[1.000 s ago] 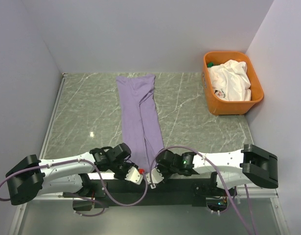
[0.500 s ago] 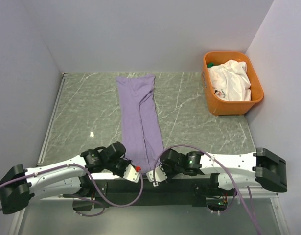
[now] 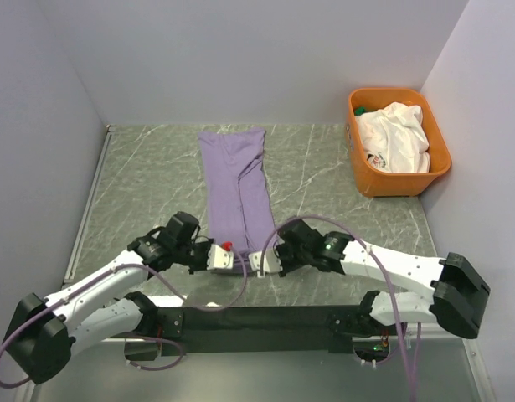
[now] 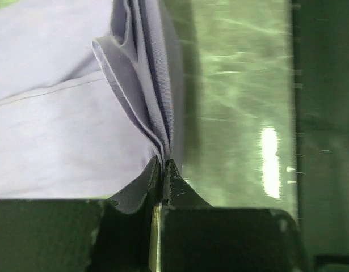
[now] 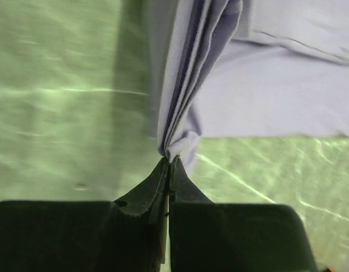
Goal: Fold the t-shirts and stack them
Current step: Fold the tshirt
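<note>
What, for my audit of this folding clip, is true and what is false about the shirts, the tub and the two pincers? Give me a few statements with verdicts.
1. The purple shirt lies as a long narrow strip on the table. True.
2. The left pincer is open and clear of the cloth. False: it is shut on the purple shirt's near edge.
3. The right pincer is shut on bunched folds of the purple shirt. True.
4. The white shirt is spread flat on the table. False: it sits crumpled inside the orange tub.
</note>
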